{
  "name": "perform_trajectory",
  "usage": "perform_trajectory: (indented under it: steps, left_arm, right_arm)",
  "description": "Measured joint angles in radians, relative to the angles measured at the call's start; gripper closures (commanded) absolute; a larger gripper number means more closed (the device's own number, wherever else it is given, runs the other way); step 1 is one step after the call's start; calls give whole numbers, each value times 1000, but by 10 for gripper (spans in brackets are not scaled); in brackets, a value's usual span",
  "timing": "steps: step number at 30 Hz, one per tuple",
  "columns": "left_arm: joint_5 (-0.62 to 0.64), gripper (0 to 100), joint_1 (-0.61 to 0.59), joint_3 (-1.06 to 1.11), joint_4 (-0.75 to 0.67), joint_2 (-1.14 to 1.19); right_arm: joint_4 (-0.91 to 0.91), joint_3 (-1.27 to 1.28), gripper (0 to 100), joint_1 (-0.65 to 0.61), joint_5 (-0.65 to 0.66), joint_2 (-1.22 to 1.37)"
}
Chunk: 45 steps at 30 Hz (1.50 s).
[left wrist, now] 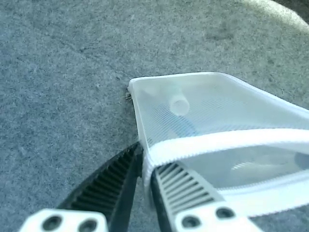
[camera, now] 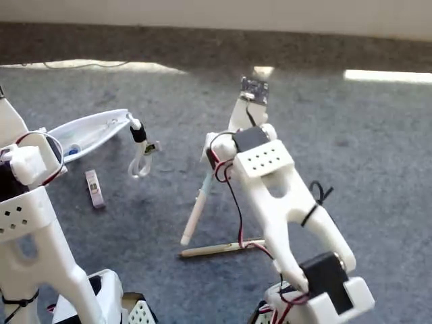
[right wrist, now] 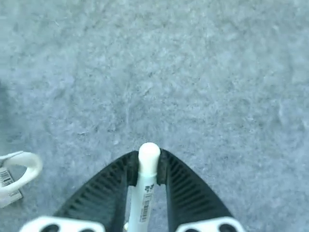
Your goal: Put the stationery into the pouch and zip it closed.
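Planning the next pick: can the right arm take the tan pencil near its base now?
Probably not yet: the right gripper is shut on the white pen, though the tan pencil lies uncovered on the carpet.

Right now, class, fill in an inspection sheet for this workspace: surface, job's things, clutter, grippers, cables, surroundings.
Surface: grey mat, carpet-like.
Job's things: white mesh pouch at the left; white pen tilted, tip on the mat; pencil and small white block lying loose.
Clutter: nothing seen.
Grippers: left gripper shut on the pouch's rim; right gripper shut on the white pen.
Cables: red and black wires along the right arm.
Surroundings: pale wall behind.
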Motion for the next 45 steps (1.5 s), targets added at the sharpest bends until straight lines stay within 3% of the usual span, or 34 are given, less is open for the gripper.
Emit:
perform_trajectory:
  steps: [19,32,45]
  left_arm:
    - [0,993,0,0,0,0]
    - [0,993,0,0,0,0]
    - [0,993,0,0,0,0]
  right_arm:
    - [-9,195,994,-34,0,-442]
    - [-350,569,994,-55,84,-824]
    - [-482,594,994,-80,84,-911]
